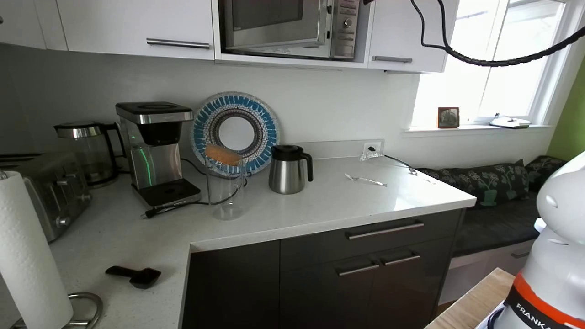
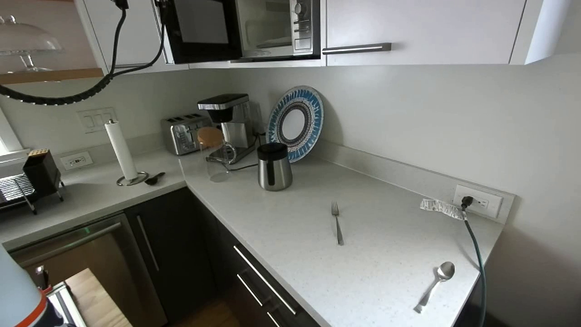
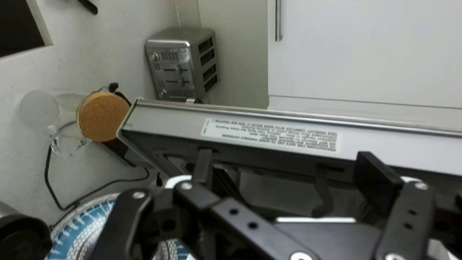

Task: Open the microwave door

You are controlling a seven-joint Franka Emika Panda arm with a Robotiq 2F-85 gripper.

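Note:
The microwave door [image 1: 267, 34] stands swung partly open in both exterior views. It has a dark window in a silver frame. In an exterior view the door [image 2: 199, 27] is off to the left of the lit microwave interior [image 2: 265, 27]. In the wrist view the door [image 3: 173, 122] crosses the picture, with a printed label [image 3: 270, 135] on its silver edge and its dark inner side below. My gripper [image 3: 288, 171] is open, its fingers spread in front of that dark inner side, with nothing held. Whether a fingertip touches the door I cannot tell. The gripper is not clearly visible in the exterior views.
White cabinets [image 1: 137, 27] flank the microwave. Below, the counter holds a coffee maker [image 1: 157, 151], a patterned round plate [image 1: 267, 132], a steel carafe [image 1: 285, 173], a cork-topped glass jar [image 1: 224, 155] and a toaster [image 3: 180, 61]. A black cable [image 1: 493, 62] hangs along the arm.

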